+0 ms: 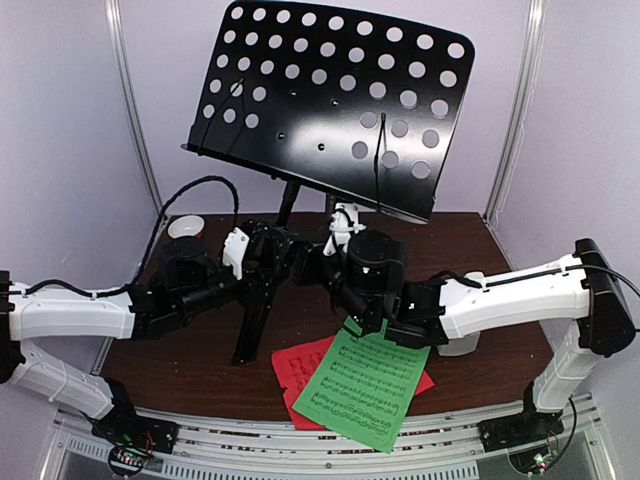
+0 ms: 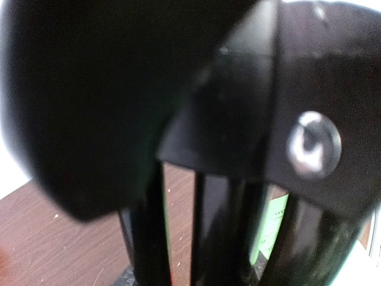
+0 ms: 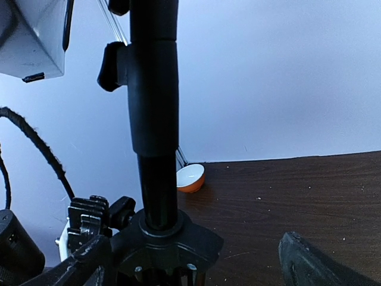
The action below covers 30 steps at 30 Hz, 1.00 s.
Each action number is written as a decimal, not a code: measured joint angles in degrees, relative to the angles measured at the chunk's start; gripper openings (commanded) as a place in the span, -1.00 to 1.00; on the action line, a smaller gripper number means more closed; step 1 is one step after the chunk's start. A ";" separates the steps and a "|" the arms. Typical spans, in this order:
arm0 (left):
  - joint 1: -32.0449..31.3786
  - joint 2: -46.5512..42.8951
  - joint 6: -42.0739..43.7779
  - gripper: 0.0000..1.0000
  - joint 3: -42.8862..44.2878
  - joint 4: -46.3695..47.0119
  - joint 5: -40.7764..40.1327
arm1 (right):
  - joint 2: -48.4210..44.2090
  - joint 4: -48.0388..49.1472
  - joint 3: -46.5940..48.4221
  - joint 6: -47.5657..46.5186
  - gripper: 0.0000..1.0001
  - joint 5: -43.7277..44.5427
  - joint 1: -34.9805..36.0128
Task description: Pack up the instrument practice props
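The black music stand rises at the table's middle, its hole-perforated desk [image 1: 330, 110] tilted high at the back. My left gripper [image 1: 268, 250] reaches in from the left and is shut on the stand at its folded legs [image 2: 220, 226], which fill the left wrist view. My right gripper [image 1: 322, 255] sits open on the other side. In its own view the stand's pole [image 3: 153, 89] and leg hub [image 3: 166, 238] stand between its spread jaws, and one fingertip [image 3: 312, 262] is well clear of the pole. A green sheet-music page [image 1: 365, 385] lies over a red page [image 1: 298, 368] at the front.
A small orange-and-white bowl [image 1: 187, 228] sits at the back left corner of the brown table [image 1: 480, 250]. A black cable [image 1: 200, 190] loops near the left arm. A pale object [image 1: 458, 345] is mostly hidden under my right forearm. Walls close in behind and at both sides.
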 measured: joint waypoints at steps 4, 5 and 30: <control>1.51 -1.01 -1.05 -1.00 0.02 -2.19 1.55 | -1.46 1.27 -3.37 1.31 1.00 -0.81 -0.09; 1.86 -1.25 -1.38 -1.00 0.02 -2.82 1.95 | -1.84 1.99 -4.42 1.38 1.00 -1.53 -0.07; 13.27 -5.35 -5.62 -1.00 -4.04 -31.30 15.47 | -12.87 7.34 -25.29 10.01 0.98 -5.92 -0.07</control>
